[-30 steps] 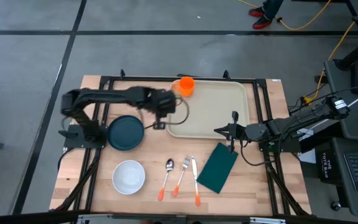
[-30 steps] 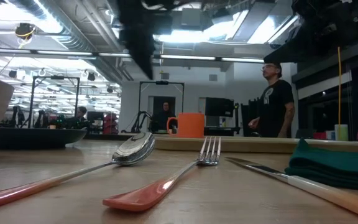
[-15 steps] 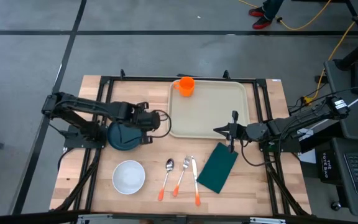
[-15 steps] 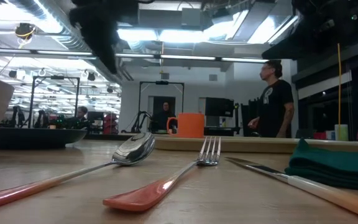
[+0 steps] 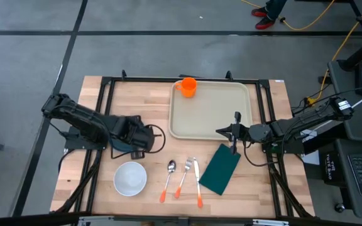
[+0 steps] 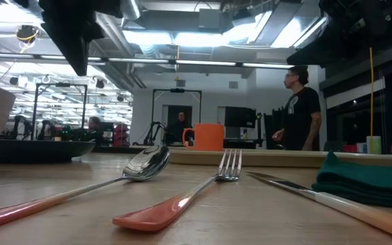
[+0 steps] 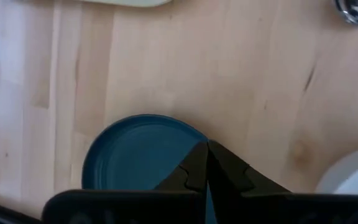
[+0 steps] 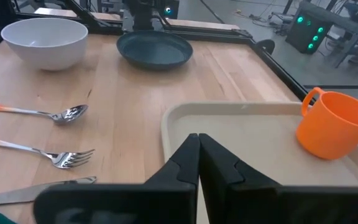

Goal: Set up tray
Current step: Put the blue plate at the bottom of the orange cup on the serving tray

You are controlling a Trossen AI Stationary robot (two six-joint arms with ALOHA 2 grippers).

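Your tray [image 5: 211, 113] lies at the far right-centre of the table [image 5: 137, 100], with the orange cup [image 5: 187, 86] standing in its far left corner. Your left end effector [image 5: 144, 139], fingers pressed together and empty, hangs over the teal plate [image 7: 138, 152], well apart from the tray's near left corner. Your right end effector [image 5: 234, 132], also pressed together and empty, rests at the tray's near right edge, just beyond the green napkin [image 5: 220, 169]. A second ago your left arm reached up beside the cup; it has since drawn back over the plate. The right arm has not moved.
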